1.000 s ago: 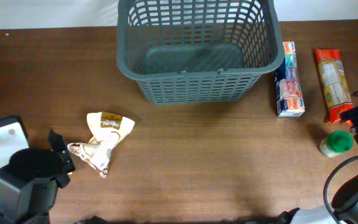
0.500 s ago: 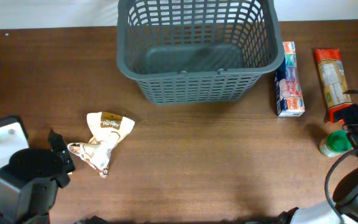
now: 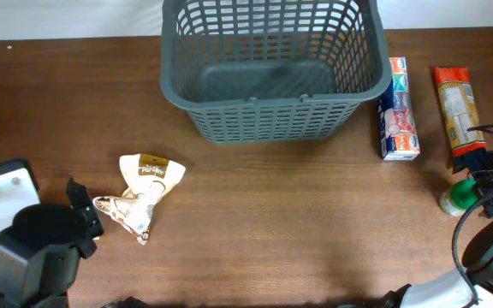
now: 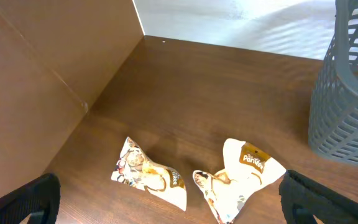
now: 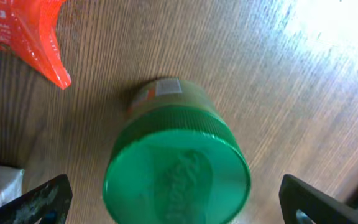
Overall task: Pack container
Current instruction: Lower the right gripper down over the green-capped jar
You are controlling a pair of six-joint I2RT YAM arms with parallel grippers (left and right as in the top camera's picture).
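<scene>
**WHERE PRINT CAN BE READ: LABELS, GRIPPERS, BASKET**

Where print is legible, it is limited. The cream crumpled packet (image 4: 247, 171), at lower left in the overhead view, carries a brown label beginning "Pan"; the remaining letters cannot be resolved. The green-lidded round jar (image 5: 176, 168) has raised lettering on its lid, which is blurred. Print on the blue, white and red carton (image 3: 398, 111) and the orange-red packet (image 3: 457, 111), both at the right, is too small to read.

The left gripper (image 4: 169, 202) has its jaws fully apart high above the table and holds nothing. The right gripper (image 5: 179, 202) has its jaws fully apart, one on each side of the jar; no contact is visible.

The large dark grey plastic basket (image 3: 264, 120) stands upright at top centre, mouth upward, with its long axis running left to right.
</scene>
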